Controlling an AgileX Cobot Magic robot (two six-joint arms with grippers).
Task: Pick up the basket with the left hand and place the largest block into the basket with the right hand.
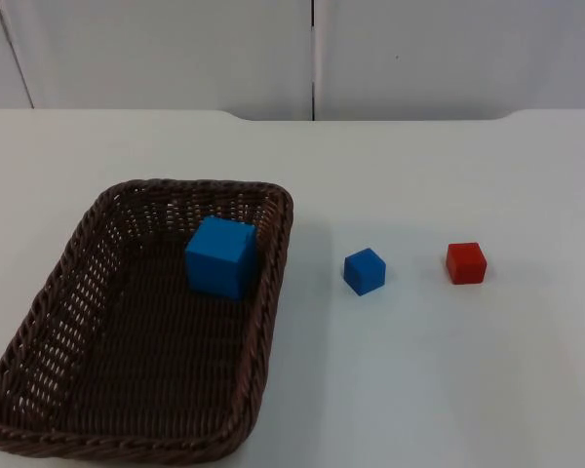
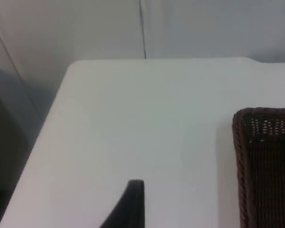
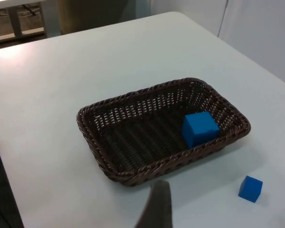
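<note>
A dark brown wicker basket (image 1: 273, 292) stands on the white table at the left. The large blue block (image 1: 220, 255) lies inside it, against the far right wall. My left gripper (image 2: 133, 204) hangs over bare table beside the basket (image 2: 256, 161), apart from it and holding nothing. My right gripper (image 3: 156, 209) is pulled back and high, looking down on the basket (image 3: 92, 137) and the large blue block (image 3: 200, 128) in it.
A small blue block (image 1: 365, 271) (image 3: 251, 188) sits on the table right of the basket, and a small red block (image 1: 466, 262) lies farther right. The grey partition wall (image 1: 312, 49) closes the table's far edge.
</note>
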